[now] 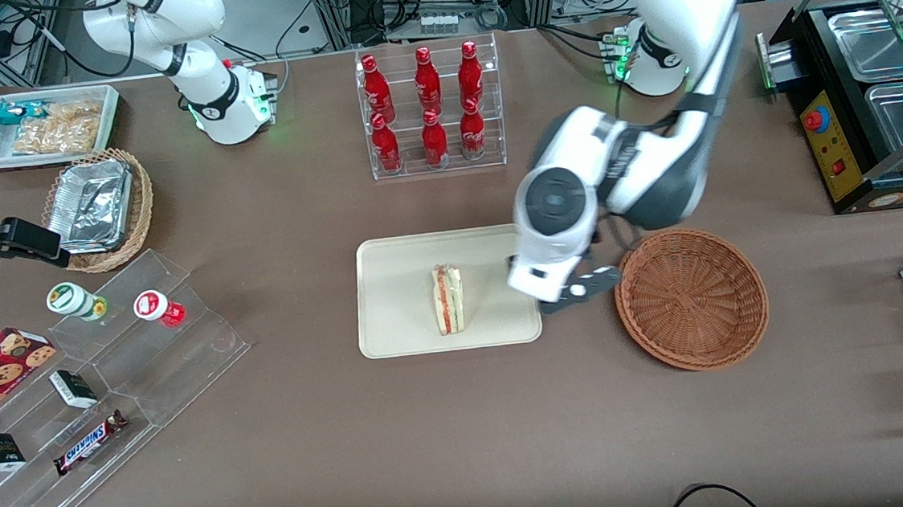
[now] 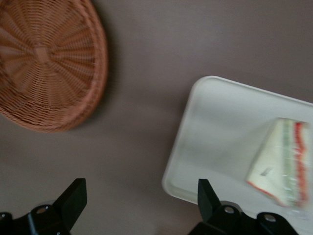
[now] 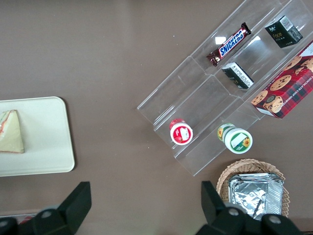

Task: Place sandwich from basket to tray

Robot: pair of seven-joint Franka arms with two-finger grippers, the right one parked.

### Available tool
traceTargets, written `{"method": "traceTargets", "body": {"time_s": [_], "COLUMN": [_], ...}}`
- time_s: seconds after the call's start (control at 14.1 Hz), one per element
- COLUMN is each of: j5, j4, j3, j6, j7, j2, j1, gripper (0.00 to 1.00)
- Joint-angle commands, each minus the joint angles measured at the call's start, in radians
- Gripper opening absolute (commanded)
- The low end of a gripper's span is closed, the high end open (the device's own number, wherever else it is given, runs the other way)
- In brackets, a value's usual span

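From the front, my pincer (image 1: 575, 292) hangs over the edge of the tray (image 1: 398, 290) that faces the basket (image 1: 693, 299), between the two. The sandwich (image 1: 449, 300) lies on the tray near its middle, standing on a long edge with the red and green filling lines showing, and nothing of mine touches it. The basket looks bare inside. I judge the placing done, so the step in hand is to get away cleanly: my fingers are already well above the tray rim and the basket wall, so I can swing straight toward my own end of the table.

From my wrist, my pincer (image 2: 142, 205) is spread wide with nothing between the fingers (image 2: 73, 198); bare table and the tray (image 2: 220, 127) corner show in the gap. The sandwich (image 2: 286, 164) stands upright inside the rim, apart from my fingers, and the basket (image 2: 46, 63) sits clear of me. I would leave the fingers spread while swinging away, since closing now gains nothing.

From the parked arm's wrist, the sandwich (image 3: 11, 132) again lies well inside the tray (image 3: 49, 142), not overhanging any edge.
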Motion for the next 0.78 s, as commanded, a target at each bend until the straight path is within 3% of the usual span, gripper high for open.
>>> {"method": "traceTargets", "body": {"time_s": [0.0,0.28,0.71], "j5": [0.005,-0.023,-0.038], "j4": [-0.271,-0.390,-0.361], "j3": [-0.012,-0.012,-0.009], "j6": [0.091,0.074,-0.097], "j7": [0.122,0.363,0.584], "j2": [-0.190,-0.328,-0.453], "j1": [0.095,0.224,0.365], "gripper": [1.00,1.00,1.00]}}
